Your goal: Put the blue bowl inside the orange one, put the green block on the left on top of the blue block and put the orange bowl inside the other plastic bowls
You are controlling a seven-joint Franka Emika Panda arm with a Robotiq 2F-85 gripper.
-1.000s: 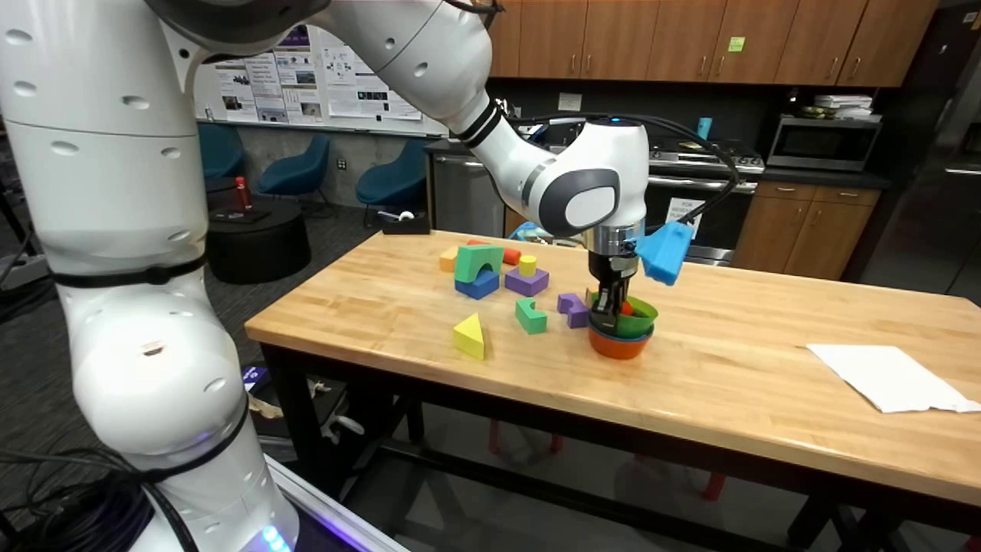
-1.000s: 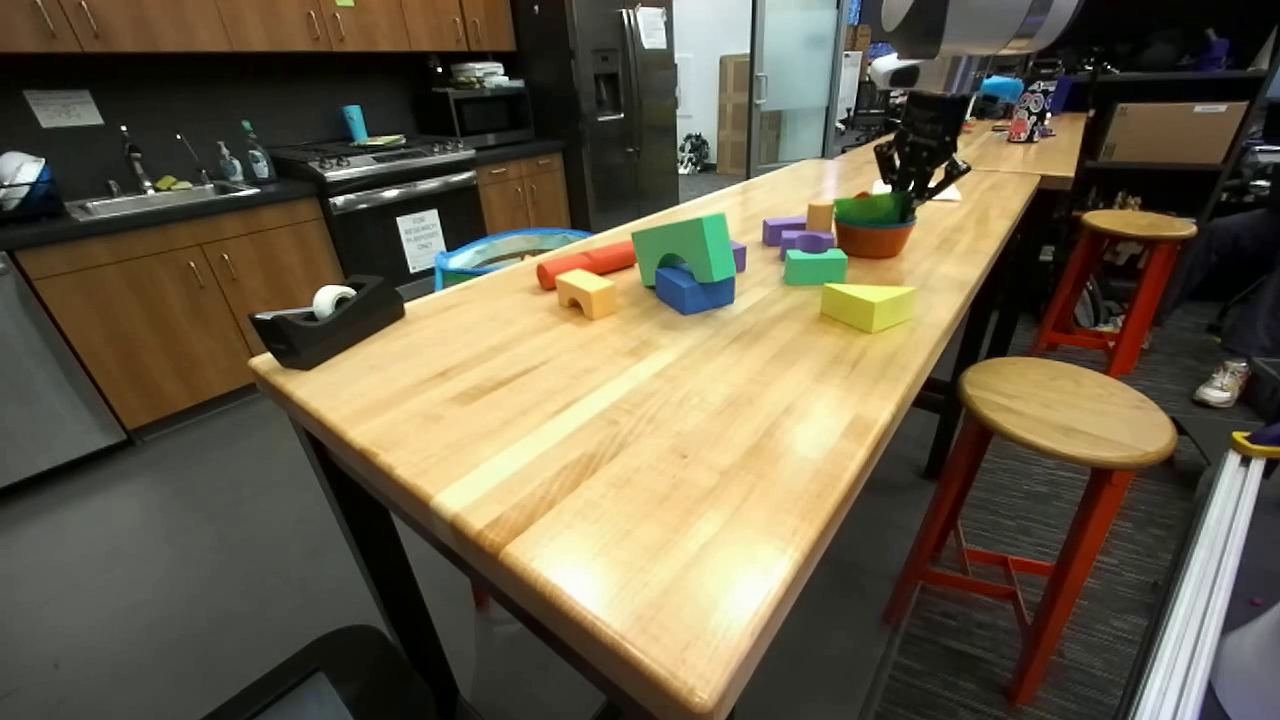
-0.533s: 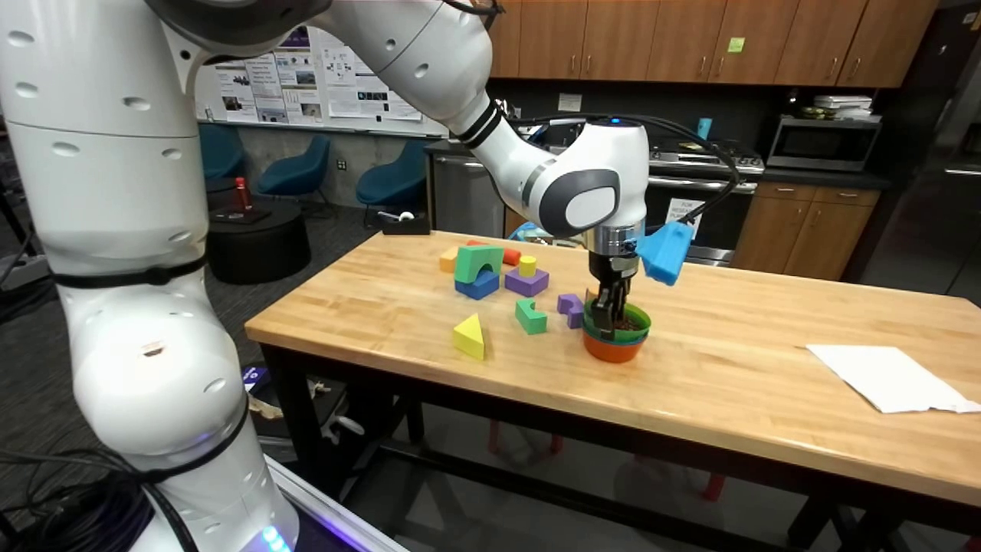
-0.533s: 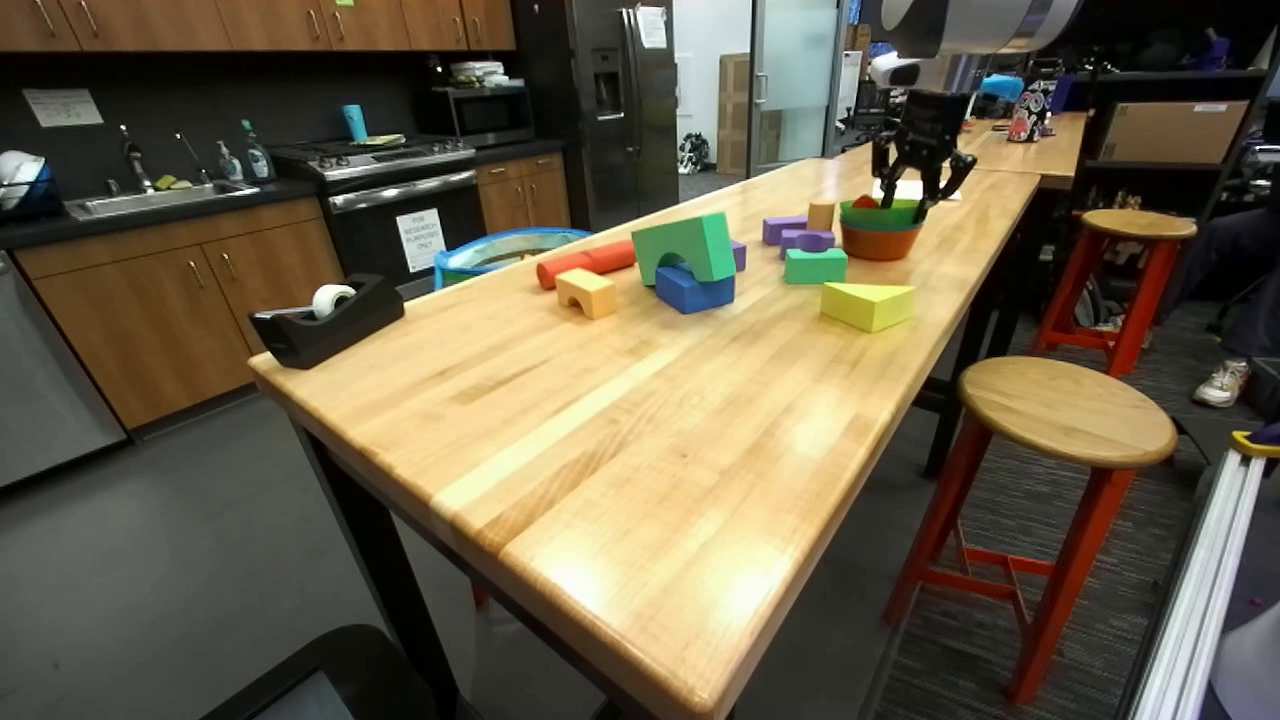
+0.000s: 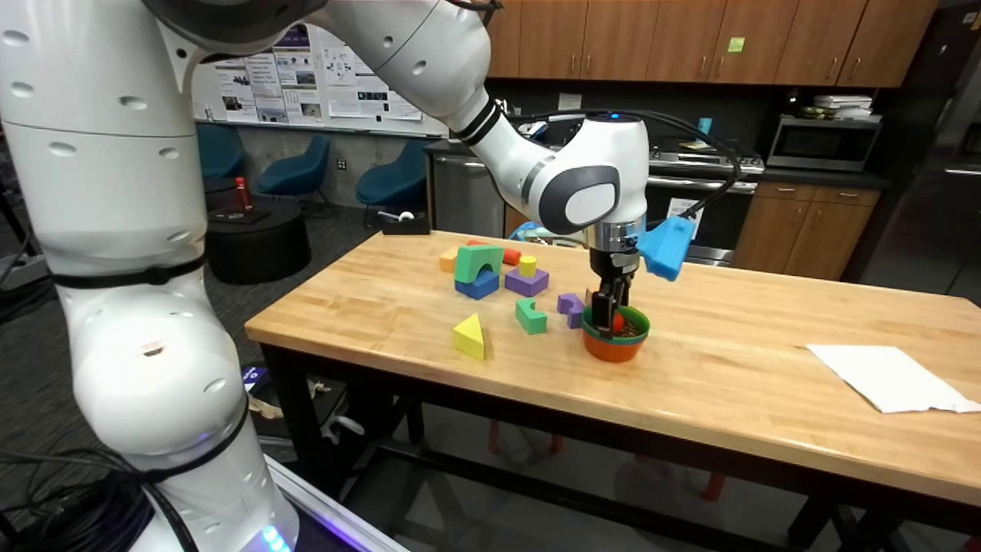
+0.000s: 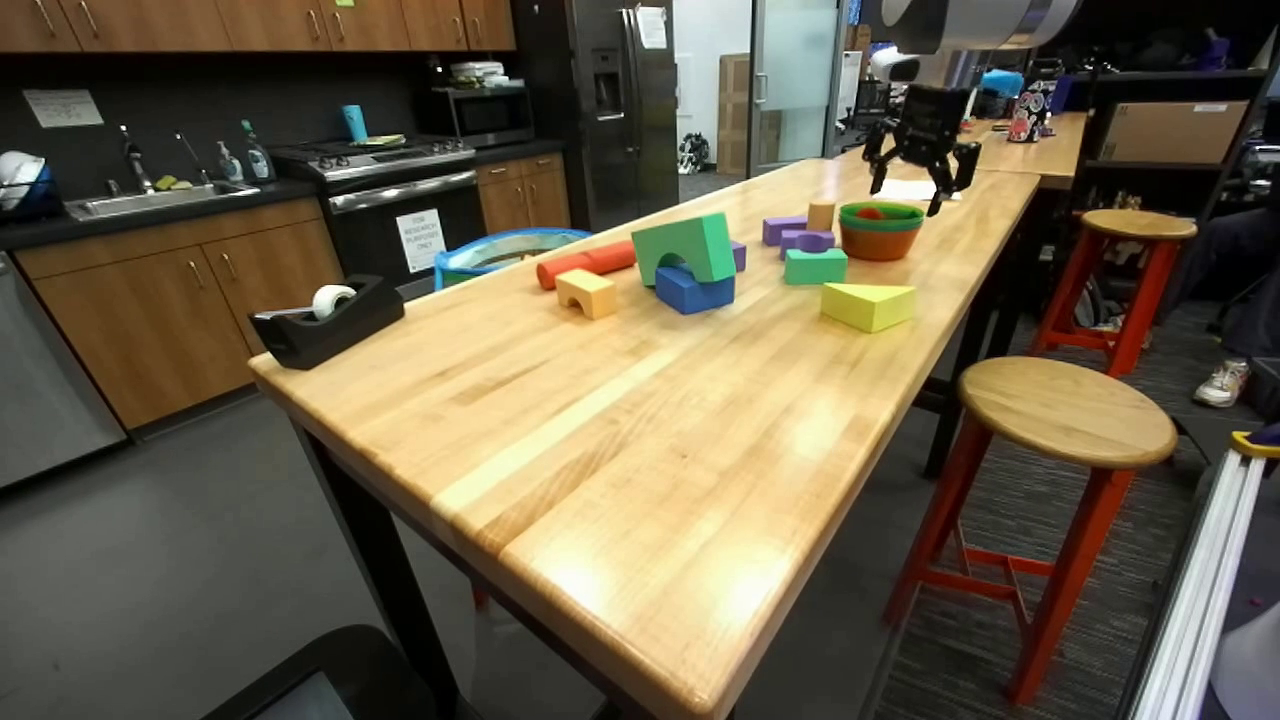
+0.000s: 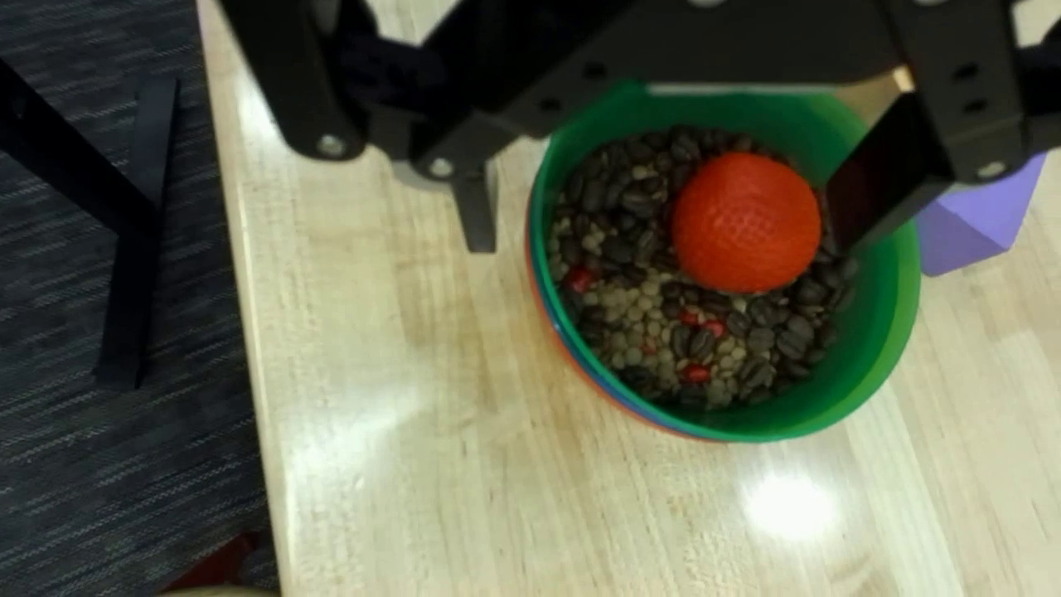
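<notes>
- Left: the green block [image 5: 477,257] sits on the blue block [image 5: 477,287] — that step looks done.
- Right: the orange bowl [image 5: 611,353], outermost, with the blue bowl [image 7: 610,385] nested in it — done too, it seems.
- Inside both: the green bowl [image 7: 883,311], so orange going inside the others, read literally, appears left to do.
- Above these: the gripper [image 6: 906,199], jaws spread wide, pinching nothing.

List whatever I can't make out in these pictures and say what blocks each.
Blue bowl, wrist view: mostly hidden by the green bowl.
Green bowl's bottom, wrist view: covered by bean-like contents.
Purple block, wrist view: partly behind the gripper.
Black object, in an exterior view: cut off by the bottom edge.
Text on the posters, in an exterior view: too small to read.
</notes>
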